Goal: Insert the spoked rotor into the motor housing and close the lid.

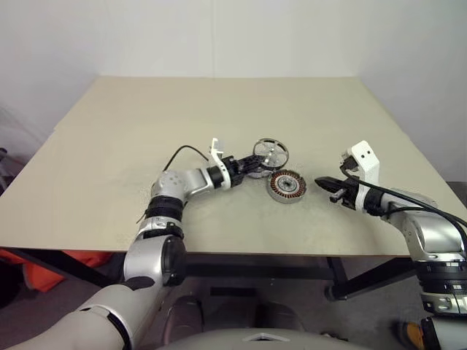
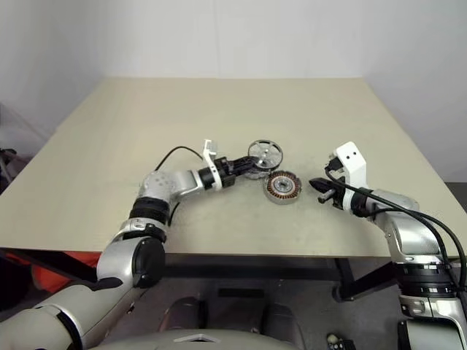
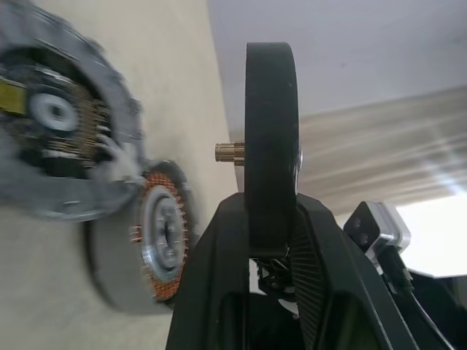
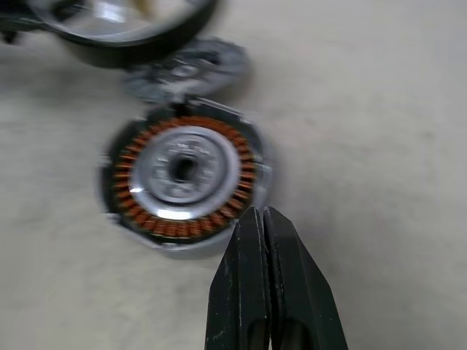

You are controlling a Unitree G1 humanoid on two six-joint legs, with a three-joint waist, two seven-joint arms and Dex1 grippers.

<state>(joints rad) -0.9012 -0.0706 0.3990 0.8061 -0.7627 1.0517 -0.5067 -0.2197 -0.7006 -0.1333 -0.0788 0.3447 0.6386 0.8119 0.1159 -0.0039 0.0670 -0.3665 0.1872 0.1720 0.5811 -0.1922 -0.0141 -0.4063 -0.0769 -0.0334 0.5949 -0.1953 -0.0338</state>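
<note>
Left gripper (image 1: 253, 166) level, clamping spoked rotor (image 1: 271, 153)

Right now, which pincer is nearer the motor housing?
Left. The left pincer, shut on the spoked rotor, hangs close behind the motor housing; the shut right pincer sits apart to its right.

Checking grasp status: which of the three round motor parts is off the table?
The dark-rimmed spoked rotor, clamped on edge in the left tool. Copper-wound silver housing and flat grey lid lie on the table.

Bare lab or test room: plain beige table (image 1: 109, 168), blank white walls (image 1: 219, 36).
</note>
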